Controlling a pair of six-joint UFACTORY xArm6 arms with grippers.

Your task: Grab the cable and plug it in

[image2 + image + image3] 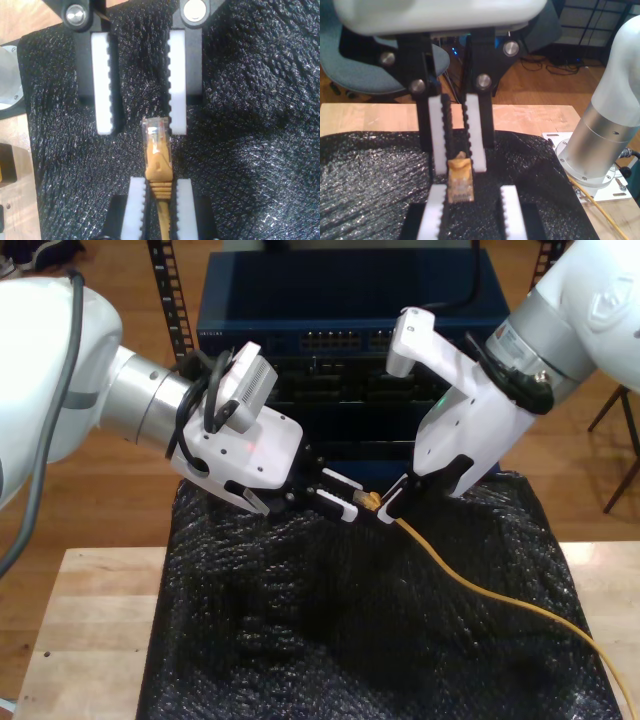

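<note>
The yellow-orange cable [480, 585] runs across the black mat from the exterior view's lower right up to the two grippers at the middle. My second gripper [160, 181] is shut on the cable's boot just behind the clear plug [152, 131]; it belongs to the arm at the exterior view's right [385, 512]. The plug [460, 182] points at my first gripper [474, 190], which is open, with its white toothed pads either side of the plug tip. In the second wrist view my first gripper [141, 130] faces the camera, and the plug lies nearer one pad [178, 100].
A black textured mat [330, 640] covers the wooden table [90, 610]. A dark blue rack of network gear with rows of ports [330, 340] stands behind the grippers. A grey arm base [605, 135] is bolted to the table, and a blue chair [350, 60] stands beyond it.
</note>
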